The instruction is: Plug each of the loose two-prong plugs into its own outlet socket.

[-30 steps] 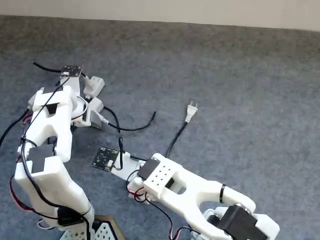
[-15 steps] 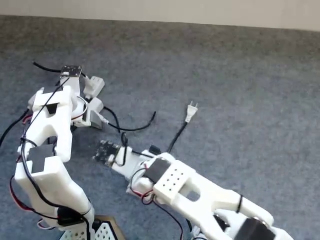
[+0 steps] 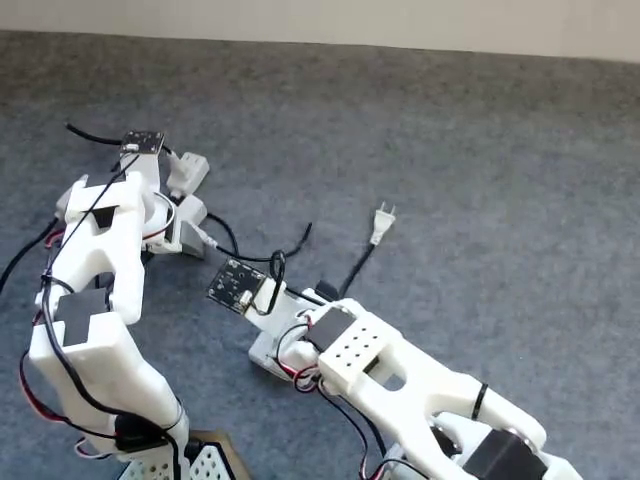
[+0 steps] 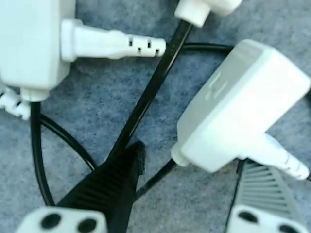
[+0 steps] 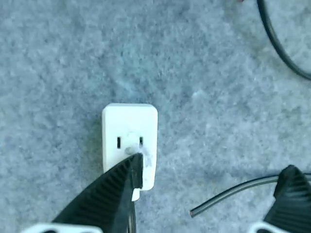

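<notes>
A loose white two-prong plug point(image 3: 382, 222) on a black cable lies on the carpet, right of centre. My right gripper point(image 5: 214, 172) is open above a white outlet socket point(image 5: 129, 143) with two slots; one black finger point(image 5: 119, 191) overlaps its near end. That socket point(image 3: 268, 355) peeks out from under the right arm. My left gripper point(image 4: 194, 160) is open over a cluster of white outlet blocks point(image 3: 185, 235). One block point(image 4: 243, 107) lies just ahead of its jaws. Another block point(image 4: 29, 39) has a white plug point(image 4: 112, 43) seated in it.
Grey carpet point(image 3: 500, 150) covers the whole table. A black cable point(image 3: 270, 255) with a cut end curls between the two arms, and its tip point(image 5: 194, 212) lies between my right fingers. Another white plug point(image 4: 204, 7) on a black cable crosses the left cluster.
The right arm has swung away from the front edge and toward the middle, drawing its wrist partly off the single white socket. The left arm and the loose plug have not moved.
</notes>
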Tool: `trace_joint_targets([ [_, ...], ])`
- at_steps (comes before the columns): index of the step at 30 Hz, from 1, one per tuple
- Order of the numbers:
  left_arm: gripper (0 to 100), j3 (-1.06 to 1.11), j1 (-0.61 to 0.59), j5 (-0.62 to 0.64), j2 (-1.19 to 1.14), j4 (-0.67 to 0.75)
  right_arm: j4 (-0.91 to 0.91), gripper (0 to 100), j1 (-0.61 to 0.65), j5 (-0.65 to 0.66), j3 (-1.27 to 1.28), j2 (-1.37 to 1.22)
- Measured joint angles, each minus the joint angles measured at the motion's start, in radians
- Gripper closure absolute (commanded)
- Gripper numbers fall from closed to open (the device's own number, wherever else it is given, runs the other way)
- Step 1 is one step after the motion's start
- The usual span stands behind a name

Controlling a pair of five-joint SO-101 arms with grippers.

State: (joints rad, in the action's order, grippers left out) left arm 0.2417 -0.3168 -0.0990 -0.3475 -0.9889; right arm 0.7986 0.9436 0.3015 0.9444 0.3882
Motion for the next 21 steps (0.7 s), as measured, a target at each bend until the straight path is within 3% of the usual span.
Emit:
trace_joint_targets([
  [4, 70, 0.000, 0.000, 0.000, -0.002, 0.000, -0.021, 59.8, -0.005, 0.000, -0.002, -0.034],
  [13, 70, 0.000, 0.000, 0.000, -0.002, 0.000, -0.072, 59.8, -0.216, 0.069, 0.000, -0.152],
  [21, 70, 0.000, 0.000, 0.000, -0.002, 0.000, -0.034, 59.8, -0.232, 0.069, -0.012, -0.124],
])
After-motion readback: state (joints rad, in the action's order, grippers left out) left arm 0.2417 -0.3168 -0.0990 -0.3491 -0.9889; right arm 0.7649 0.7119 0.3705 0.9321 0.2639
